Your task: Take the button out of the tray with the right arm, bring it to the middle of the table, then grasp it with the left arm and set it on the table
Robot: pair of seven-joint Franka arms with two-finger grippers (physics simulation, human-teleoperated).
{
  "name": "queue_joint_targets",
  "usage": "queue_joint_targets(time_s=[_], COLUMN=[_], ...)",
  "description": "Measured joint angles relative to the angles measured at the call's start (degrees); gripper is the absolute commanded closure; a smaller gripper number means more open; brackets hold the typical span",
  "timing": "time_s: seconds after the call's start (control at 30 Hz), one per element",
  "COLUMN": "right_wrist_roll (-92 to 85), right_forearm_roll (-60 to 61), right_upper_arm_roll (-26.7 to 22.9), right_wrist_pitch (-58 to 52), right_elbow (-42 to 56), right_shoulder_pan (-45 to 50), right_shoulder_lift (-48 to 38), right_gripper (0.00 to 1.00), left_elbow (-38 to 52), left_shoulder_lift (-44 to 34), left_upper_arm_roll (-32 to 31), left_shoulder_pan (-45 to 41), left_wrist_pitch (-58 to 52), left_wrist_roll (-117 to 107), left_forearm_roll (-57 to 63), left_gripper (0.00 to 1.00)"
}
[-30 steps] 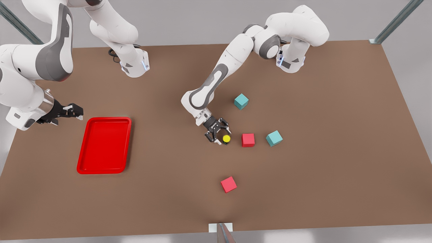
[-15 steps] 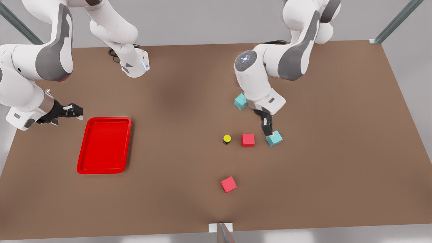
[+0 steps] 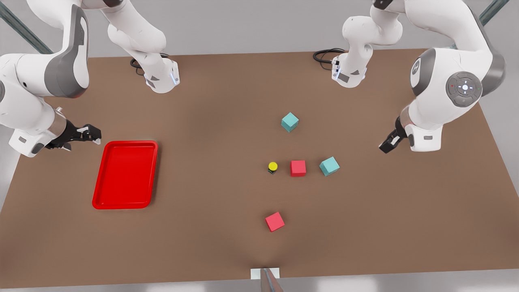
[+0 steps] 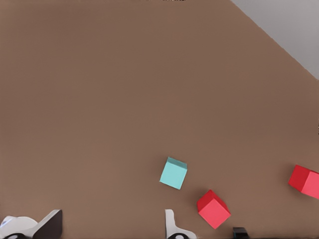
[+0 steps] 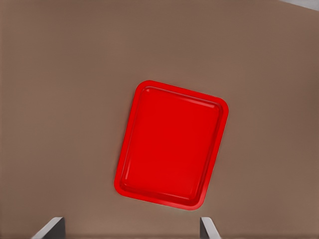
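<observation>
The button (image 3: pixel 272 166), a yellow cap on a dark body, stands alone on the table (image 3: pixel 211 121) near its middle, just left of a red cube (image 3: pixel 298 168). Its dark body (image 4: pixel 240 232) peeks in at the edge of the left wrist view. My left gripper (image 3: pixel 387 146) hangs open and empty far off at the front view's right, its fingertips (image 4: pixel 50 224) wide apart. The red tray (image 3: pixel 125 174) lies at the front view's left with nothing in it, seen also as the tray (image 5: pixel 172 144) in the right wrist view. My right gripper (image 3: pixel 91 133) waits open just beyond the tray's far left corner.
Two teal cubes (image 3: pixel 290 122) (image 3: pixel 329 166) and a second red cube (image 3: pixel 275 221) lie around the button. The left wrist view shows a teal cube (image 4: pixel 173 173) and two red cubes (image 4: pixel 213 209) (image 4: pixel 304 180). Both arm bases stand at the table's far edge.
My left gripper has left the button standing on the table and swung away over the teal cube to the front view's right. The right arm and the button have not moved.
</observation>
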Motion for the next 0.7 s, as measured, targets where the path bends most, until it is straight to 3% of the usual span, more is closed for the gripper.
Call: queue_joint_targets(time_s=[0.7], right_wrist_roll=[-0.02], right_forearm_roll=[0.06], right_upper_arm_roll=[0.09], right_wrist_pitch=[-0.50], right_elbow=[0.16], right_shoulder_pan=[-0.02], right_shoulder_lift=[0.28], right_gripper=[0.00], left_elbow=[0.09], left_shoulder_lift=[0.28], left_upper_arm_roll=[-0.16], left_shoulder_pan=[-0.69], left_wrist_pitch=[2.97], left_wrist_roll=[36.71], left_forearm_roll=[2.33], left_gripper=[0.00])
